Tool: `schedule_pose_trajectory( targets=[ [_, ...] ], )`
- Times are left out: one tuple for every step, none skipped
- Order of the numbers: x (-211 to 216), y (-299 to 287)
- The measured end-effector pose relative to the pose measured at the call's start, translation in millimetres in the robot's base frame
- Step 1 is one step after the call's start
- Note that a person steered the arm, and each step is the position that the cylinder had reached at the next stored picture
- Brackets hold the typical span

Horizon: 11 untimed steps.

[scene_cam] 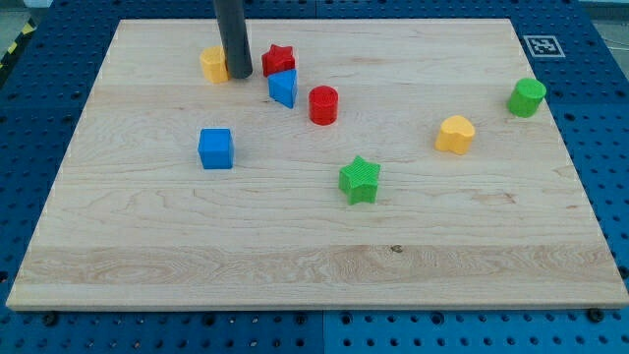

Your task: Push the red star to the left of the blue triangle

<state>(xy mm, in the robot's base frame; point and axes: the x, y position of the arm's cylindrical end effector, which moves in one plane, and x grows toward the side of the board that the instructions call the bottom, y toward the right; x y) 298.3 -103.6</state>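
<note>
Camera view. We see a pale wooden board (314, 246) on a blue perforated bench, with my tip (239, 76) planted near the view's top left. We carry no jaws to open or close: the arm ends in a plain dark rod, so nothing is grasped and pushing is our only means.

Progress. The red star (278, 60) lies just to the view's right of my tip, apparently a little apart from it, and sits directly above the blue triangle (284, 88), touching or nearly touching its upper edge. We judge the task as not yet done: the star stands at the triangle's top, not on its left. What remains is to carry the star round to the view's left and down, until it rests beside the triangle's left face. My tip is currently on the side toward which the star must travel, so we judge it would first need to pass to the star's far side.

The task's thing. The red star is a small, thick, five-pointed block, matte red, lying flat; its points are rounded.

Other blocks. A yellow block (213, 64), its shape unclear, touches my tip on the left. A red cylinder (323, 104) lies right of the triangle; a blue cube (215, 148), green star (360, 180), yellow heart (455, 134) and green cylinder (527, 97) stand well apart.
</note>
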Motion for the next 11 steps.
schedule_pose_trajectory(
  targets=[
    [-45.2, 28.8],
    [-83.1, 35.1],
    [-92.1, 31.8],
    [-79.0, 31.9],
    [-44.7, 32.5],
    [0.2, 40.7],
    [46.5, 49.0],
    [74.5, 55.3],
    [93.8, 56.6],
    [116.8, 56.9],
    [136.9, 62.0]
  ],
)
